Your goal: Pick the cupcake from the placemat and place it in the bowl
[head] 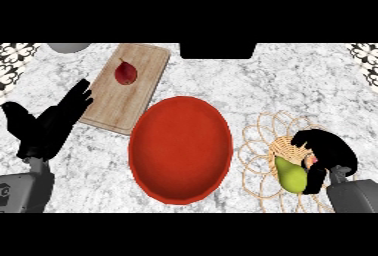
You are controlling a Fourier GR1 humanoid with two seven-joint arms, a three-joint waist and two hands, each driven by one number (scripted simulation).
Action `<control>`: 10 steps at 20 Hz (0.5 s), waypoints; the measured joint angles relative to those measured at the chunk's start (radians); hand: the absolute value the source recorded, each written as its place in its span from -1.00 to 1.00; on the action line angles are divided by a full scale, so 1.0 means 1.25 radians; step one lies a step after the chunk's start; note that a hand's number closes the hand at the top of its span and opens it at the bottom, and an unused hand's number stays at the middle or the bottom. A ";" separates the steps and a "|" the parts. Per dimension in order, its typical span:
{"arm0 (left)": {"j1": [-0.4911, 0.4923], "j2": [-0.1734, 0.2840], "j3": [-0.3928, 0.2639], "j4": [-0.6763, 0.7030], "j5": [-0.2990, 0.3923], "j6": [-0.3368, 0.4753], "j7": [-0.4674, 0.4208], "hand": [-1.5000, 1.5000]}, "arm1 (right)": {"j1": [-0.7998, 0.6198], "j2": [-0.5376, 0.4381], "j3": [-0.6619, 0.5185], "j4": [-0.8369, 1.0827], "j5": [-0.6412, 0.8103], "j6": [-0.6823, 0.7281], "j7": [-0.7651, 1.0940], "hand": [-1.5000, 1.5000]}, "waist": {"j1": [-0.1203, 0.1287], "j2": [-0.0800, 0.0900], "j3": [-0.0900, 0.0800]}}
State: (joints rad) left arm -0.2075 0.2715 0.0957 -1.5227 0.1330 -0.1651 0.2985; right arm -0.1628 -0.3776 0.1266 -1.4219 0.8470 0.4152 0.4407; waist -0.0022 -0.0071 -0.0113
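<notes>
The red bowl point(179, 149) sits mid-counter. To its right lies a round woven placemat point(260, 145). On the mat my right hand point(325, 152) curls around the cupcake point(311, 160), of which only a small pink and tan patch shows between the fingers. A green pear point(291, 175) lies on the mat just left of that hand, touching it. My left hand point(52, 122) rests open at the left, fingers up, beside the cutting board.
A wooden cutting board point(125, 87) lies at the upper left with a dark red fruit point(125, 73) on it. A grey round object point(69, 47) shows at the top left edge. Patterned floor tiles point(15, 65) flank the marble counter.
</notes>
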 measured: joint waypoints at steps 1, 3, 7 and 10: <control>-0.007 -0.006 0.000 0.006 -0.002 0.003 0.002 0.00 | 0.000 -0.007 -0.007 0.003 0.003 -0.003 -0.015 1.00 | 0.000 0.000 0.001; -0.009 -0.007 0.002 0.010 -0.006 0.000 -0.004 0.00 | -0.003 -0.013 -0.016 0.022 0.015 -0.024 -0.049 1.00 | -0.001 0.001 0.000; -0.015 0.002 0.020 0.022 0.002 -0.019 -0.006 0.00 | -0.001 -0.015 -0.028 0.036 0.037 -0.051 -0.089 1.00 | 0.000 0.001 0.001; -0.012 0.001 0.026 0.021 -0.001 -0.021 -0.005 0.00 | -0.004 0.002 -0.023 -0.006 0.048 -0.036 -0.069 1.00 | -0.001 0.002 0.002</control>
State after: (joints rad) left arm -0.2226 0.2725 0.1284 -1.4970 0.1321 -0.1920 0.2921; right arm -0.1676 -0.3745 0.0973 -1.4297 0.9064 0.3708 0.3541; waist -0.0033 -0.0053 -0.0091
